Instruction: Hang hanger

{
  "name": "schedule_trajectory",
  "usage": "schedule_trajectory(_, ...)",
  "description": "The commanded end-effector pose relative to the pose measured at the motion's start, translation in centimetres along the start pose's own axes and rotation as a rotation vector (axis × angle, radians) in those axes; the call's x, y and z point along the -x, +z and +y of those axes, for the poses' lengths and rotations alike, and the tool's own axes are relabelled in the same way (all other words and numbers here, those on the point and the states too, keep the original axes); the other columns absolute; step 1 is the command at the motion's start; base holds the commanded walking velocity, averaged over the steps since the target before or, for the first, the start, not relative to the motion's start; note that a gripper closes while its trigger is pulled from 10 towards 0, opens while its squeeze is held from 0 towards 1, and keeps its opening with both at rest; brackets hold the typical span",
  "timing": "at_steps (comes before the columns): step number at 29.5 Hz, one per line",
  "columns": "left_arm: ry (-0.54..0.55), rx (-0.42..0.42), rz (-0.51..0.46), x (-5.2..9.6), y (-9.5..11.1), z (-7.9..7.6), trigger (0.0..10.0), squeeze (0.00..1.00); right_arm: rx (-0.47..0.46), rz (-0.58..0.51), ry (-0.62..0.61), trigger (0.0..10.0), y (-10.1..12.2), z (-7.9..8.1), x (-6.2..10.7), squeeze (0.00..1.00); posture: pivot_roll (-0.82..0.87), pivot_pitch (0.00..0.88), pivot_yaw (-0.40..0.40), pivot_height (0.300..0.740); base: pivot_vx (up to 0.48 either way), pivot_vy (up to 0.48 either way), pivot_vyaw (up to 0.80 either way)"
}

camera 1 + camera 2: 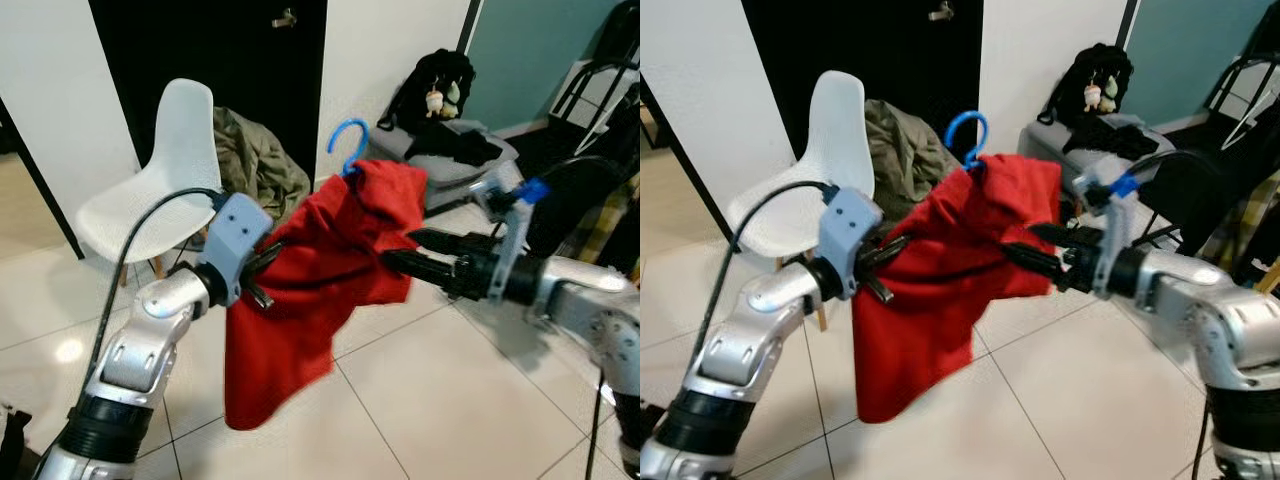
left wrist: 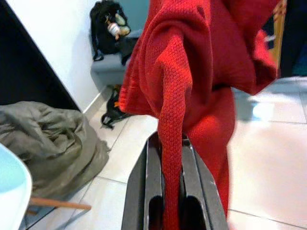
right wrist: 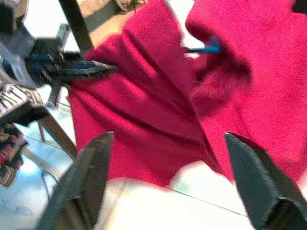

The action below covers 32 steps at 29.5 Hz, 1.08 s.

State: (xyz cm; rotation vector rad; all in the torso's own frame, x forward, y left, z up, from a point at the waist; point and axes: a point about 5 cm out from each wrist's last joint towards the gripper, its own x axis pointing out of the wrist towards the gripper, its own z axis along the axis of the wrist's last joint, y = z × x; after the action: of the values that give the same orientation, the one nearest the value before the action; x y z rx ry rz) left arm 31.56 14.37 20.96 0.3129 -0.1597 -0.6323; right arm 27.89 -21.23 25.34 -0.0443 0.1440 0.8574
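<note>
Hanger (image 1: 347, 145) of blue plastic is carried in the air between the two arms, with only its hook seen above the red garment (image 1: 320, 280) that is draped over it. The garment hangs low on the robot's left side, so the load is judged to be uneven. A fold of the red cloth is pinched between the fingers of the left gripper (image 2: 171, 191), which are closed on it, probably so that the cloth is not lost from the hanger. The right gripper (image 3: 168, 177) is held with its fingers wide apart just before the cloth, and nothing is grasped by it. Behind, a white chair (image 1: 165, 180) and a grey-green bean bag are seen on the tiled floor (image 1: 420, 400). No rail is seen, so the hanging is judged as not yet done.
</note>
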Motion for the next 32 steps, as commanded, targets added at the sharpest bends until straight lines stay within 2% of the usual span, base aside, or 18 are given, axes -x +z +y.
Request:
schedule_trajectory(1, -0.020, 0.017, -0.011, 0.8, 0.1, 0.5, 10.0, 0.00, 0.056, -0.053, 0.024, 10.0, 0.9, 0.1, 1.3, 1.00, -0.07, 0.068, -0.042, 0.740, 0.000, 0.000, 0.00)
schedule_trajectory(3, -0.042, 0.023, -0.010, 1.1, 0.0, 0.6, 10.0, 0.00, 0.067, -0.072, 0.037, 10.0, 1.2, 0.2, 1.9, 1.00, -0.07, 0.069, -0.042, 0.740, 0.000, 0.000, 0.00)
schedule_trajectory(6, -0.177, 0.041, -0.042, 2.5, 0.1, 0.3, 10.0, 0.00, 0.041, -0.284, 0.132, 10.0, 3.6, 0.5, 4.7, 1.00, -0.07, 0.071, -0.045, 0.740, 0.000, 0.000, 0.00)
schedule_trajectory(9, -0.313, 0.041, -0.088, 3.6, 0.8, 0.0, 10.0, 0.00, 0.035, -0.473, 0.158, 10.0, 5.7, -0.2, 7.5, 0.99, -0.07, 0.071, -0.046, 0.740, 0.000, 0.000, 0.00)
schedule_trajectory(15, -0.378, 0.043, -0.113, 4.1, 1.3, -0.2, 10.0, 0.00, 0.047, -0.555, 0.151, 10.0, 6.7, -0.7, 8.8, 0.99, -0.07, 0.070, -0.046, 0.740, 0.000, 0.000, 0.00)
schedule_trajectory(16, -0.436, 0.073, -0.155, 4.6, 2.0, -0.3, 10.0, 0.00, 0.102, -0.442, 0.063, 10.0, 6.1, -1.9, 9.0, 0.00, -0.07, 0.071, -0.054, 0.740, 0.000, 0.000, 0.00)
schedule_trajectory(17, -0.436, 0.073, -0.155, 4.6, 2.0, -0.3, 10.0, 0.00, 0.102, -0.442, 0.063, 10.0, 6.1, -1.9, 9.0, 0.00, -0.07, 0.071, -0.054, 0.740, 0.000, 0.000, 0.00)
schedule_trajectory(18, -0.483, 0.095, -0.193, 5.1, 2.7, -0.4, 10.0, 0.00, 0.147, -0.339, 0.011, 10.0, 5.5, -2.8, 9.3, 0.00, -0.07, 0.071, -0.056, 0.740, 0.000, 0.000, 0.00)
schedule_trajectory(21, -0.483, 0.095, -0.193, 5.1, 2.7, -0.4, 10.0, 0.00, 0.147, -0.339, 0.011, 10.0, 5.5, -2.8, 9.3, 0.00, -0.07, 0.071, -0.056, 0.740, 0.000, 0.000, 0.00)
schedule_trajectory(22, -0.520, 0.122, -0.240, 5.4, 3.5, -0.3, 10.0, 0.00, 0.190, -0.200, -0.022, 10.0, 4.9, -3.5, 9.7, 0.00, -0.07, 0.071, -0.060, 0.740, 0.000, 0.000, 0.00)
schedule_trajectory(23, -0.539, 0.141, -0.283, 5.7, 4.1, -0.3, 10.0, 0.00, 0.218, -0.113, -0.027, 10.0, 4.8, -4.0, 10.6, 0.00, -0.08, 0.070, -0.065, 0.740, 0.000, 0.000, 0.00)
schedule_trajectory(24, -0.539, 0.141, -0.283, 5.7, 4.1, -0.3, 10.0, 0.00, 0.218, -0.113, -0.027, 10.0, 4.8, -4.0, 10.6, 0.00, -0.08, 0.070, -0.065, 0.740, 0.000, 0.000, 0.00)
schedule_trajectory(27, -0.539, 0.162, -0.323, 5.7, 4.2, -0.3, 10.0, 0.00, 0.239, -0.097, -0.038, 10.0, 5.9, -4.4, 12.0, 0.00, -0.09, 0.067, -0.066, 0.740, 0.000, 0.000, 0.00)
schedule_trajectory(32, -0.521, 0.158, -0.324, 5.4, 4.0, -0.6, 10.0, 0.00, 0.221, -0.111, -0.053, 10.0, 5.6, -4.6, 11.8, 0.00, -0.09, 0.067, -0.066, 0.740, 0.000, 0.000, 0.00)
